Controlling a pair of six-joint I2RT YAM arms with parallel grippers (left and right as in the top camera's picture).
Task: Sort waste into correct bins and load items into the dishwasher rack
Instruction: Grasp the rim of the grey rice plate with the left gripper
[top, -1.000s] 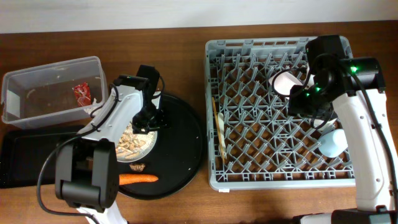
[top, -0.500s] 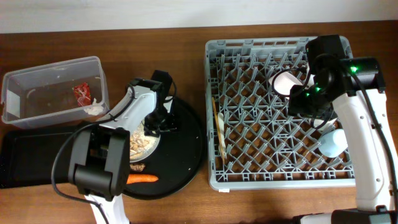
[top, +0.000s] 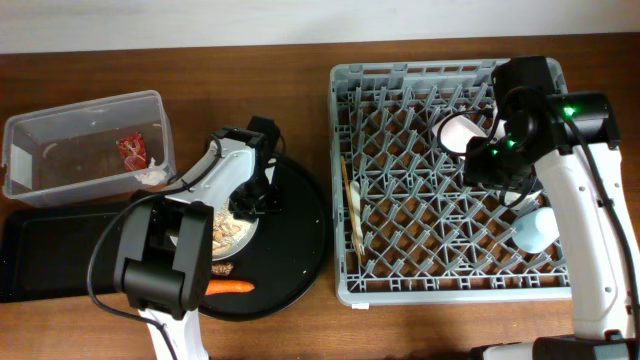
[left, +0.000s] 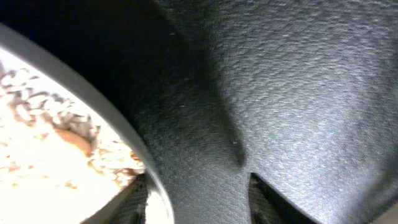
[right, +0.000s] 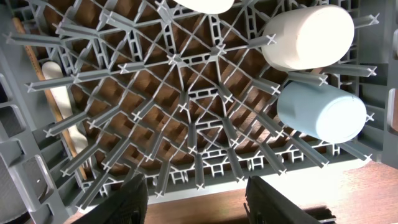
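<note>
Honestly, your left wrist view is mostly clear. The left gripper (left: 199, 202) shows only as two dim fingers cut off at the bottom edge, set wide apart, low over the round black tray (left: 292, 87). The pale plate (left: 93, 111) has its rim just beside one finger, with the beige scraps (left: 37, 146) heaped inside it.

Your right gripper (right: 202, 199) also stands wide and holds nothing above the rack (top: 430, 70); overhead, its own arm hides it. Below it the blue cup (right: 320, 112) and a white cup (right: 309, 36) lie tilted among the pegs, and a second white cup (right: 202, 4) is cut off by the top edge. The chopsticks (top: 346, 195) and fork (right: 60, 99) lie along the rack's left wall, long axes front to back.

At the round tray's near edge the carrot (top: 222, 287) lies left to right, with the brown morsel (top: 219, 269) just behind it. Farther left, the flat black tray (top: 50, 255) rests on the surface (top: 300, 335). Behind it, the clear tub (top: 75, 165) holds the red wrapper (top: 132, 150) and white scrap (top: 152, 177).
</note>
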